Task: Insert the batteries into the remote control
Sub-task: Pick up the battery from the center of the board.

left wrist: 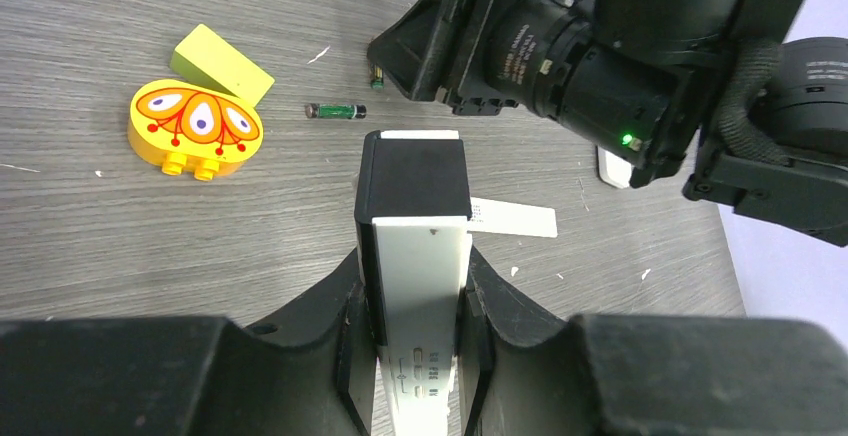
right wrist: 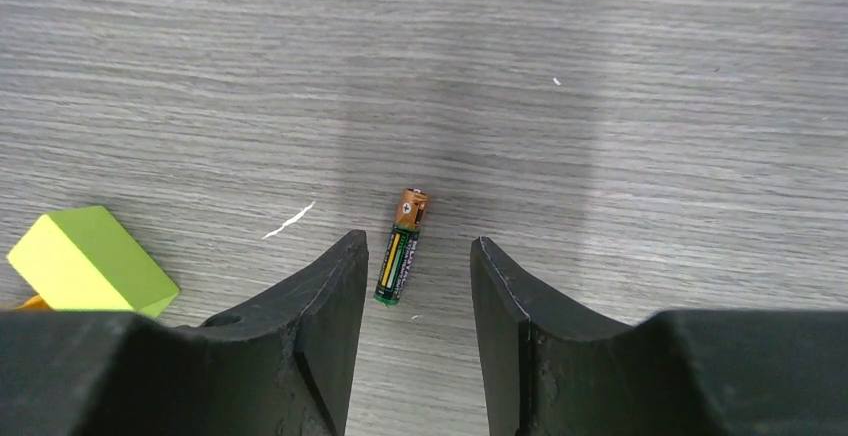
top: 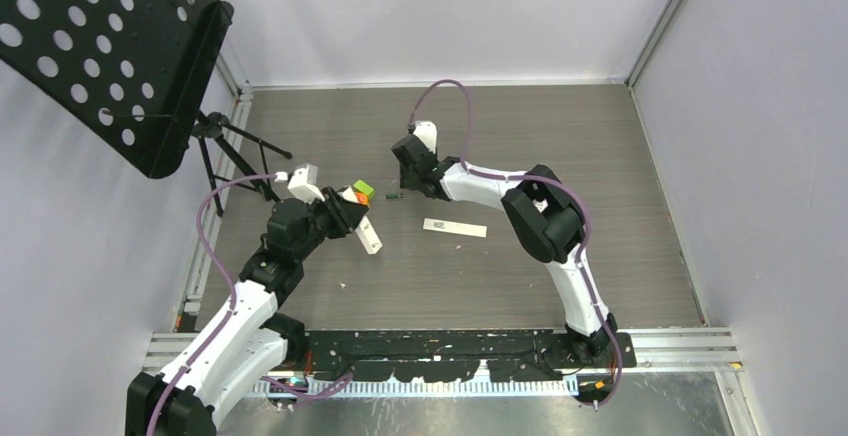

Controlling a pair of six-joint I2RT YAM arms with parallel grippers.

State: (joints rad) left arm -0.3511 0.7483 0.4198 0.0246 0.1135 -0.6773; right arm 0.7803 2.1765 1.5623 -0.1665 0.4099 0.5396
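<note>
The step in hand looks like the pick-up of a battery, with the remote held ready to receive it.

The table (top: 560, 156) is grey, wood-grained laminate, matte and flat. A black perforated metal music stand (top: 110, 46) stands off it at about 10 o'clock in the overhead view.

The left gripper (left wrist: 415, 271) is clamped on the remote (left wrist: 425, 251), a slim white plastic bar with a black boxy far end pointing to 12 o'clock. Whether that black part is the open battery bay I cannot say from this angle.

At about 10 o'clock from the remote's tip lies a rounded orange-and-yellow toy brick (left wrist: 195, 126) with a glossy printed top. A smooth lime-green wedge (left wrist: 222, 64) touches its far side. A thin flat white strip (left wrist: 520, 219), perhaps the battery cover, lies just to the remote's 3 o'clock.

The right gripper (right wrist: 418, 244) is low over the table, its jaws apart. They straddle one battery (right wrist: 397, 261) without touching it. It is a small hard cylinder with a green-and-black wrapper, its copper cap pointing to 12 o'clock. A second battery (left wrist: 336, 110) lies crosswise at 11 o'clock from the remote's tip. No third one shows.

The next move calls for closing squarely on the cylinder's sides. It is round and slick, so an off-centre pinch would likely roll or squirt it away. It must then be turned to match the bay's polarity.
</note>
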